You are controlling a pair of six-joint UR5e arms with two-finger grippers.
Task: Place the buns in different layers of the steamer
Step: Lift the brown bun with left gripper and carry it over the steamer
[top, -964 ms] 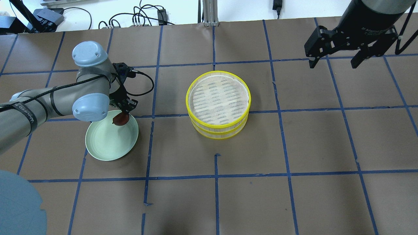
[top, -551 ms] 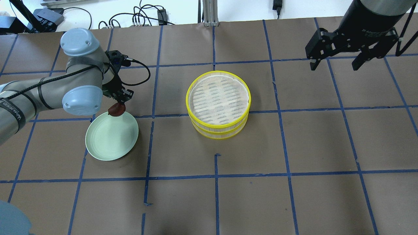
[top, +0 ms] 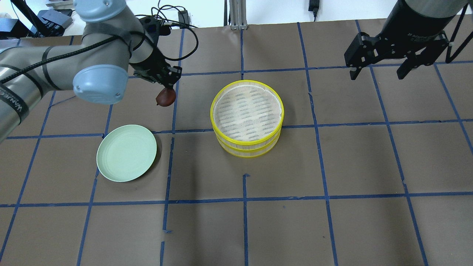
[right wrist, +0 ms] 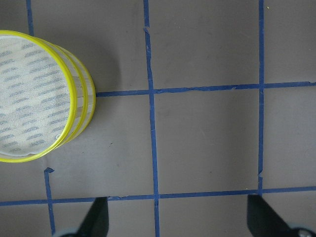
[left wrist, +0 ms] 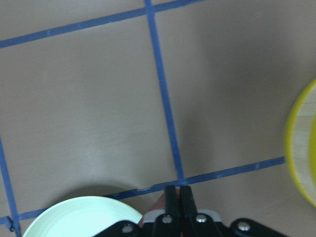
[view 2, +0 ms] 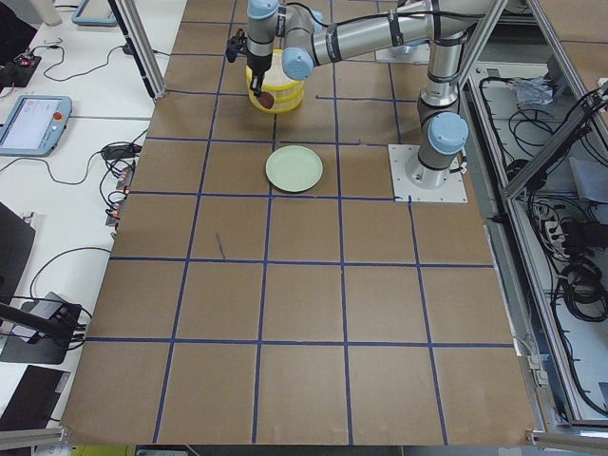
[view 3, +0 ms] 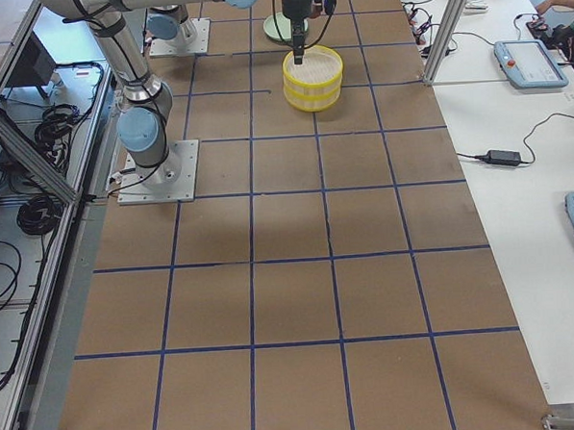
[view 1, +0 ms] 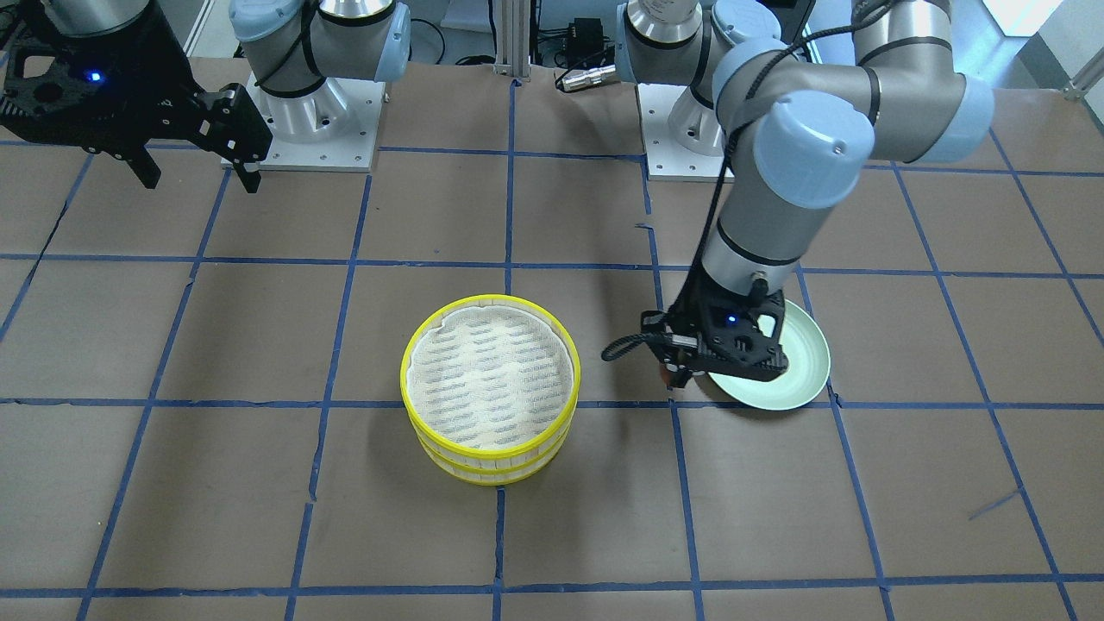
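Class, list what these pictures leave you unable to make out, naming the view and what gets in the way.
1. Inside of the lower steamer layer: covered by the upper layer stacked on it, in every view.
2. Brown bun: in the front-facing view, almost all of it is behind the left claw; in the left wrist view, only a reddish sliver shows at the bottom edge.
3. Its shape in both side views: too small to tell.
4. A second bun: seen in no view.

The brown worktop [top: 332, 166], gridded with blue tape [top: 281, 200], carries two things: the layers of steamer [top: 248, 147], stacked one on the other near its middle, and a pale green plate [top: 126, 158] lying flat, well apart at about 8 o'clock from the stack.
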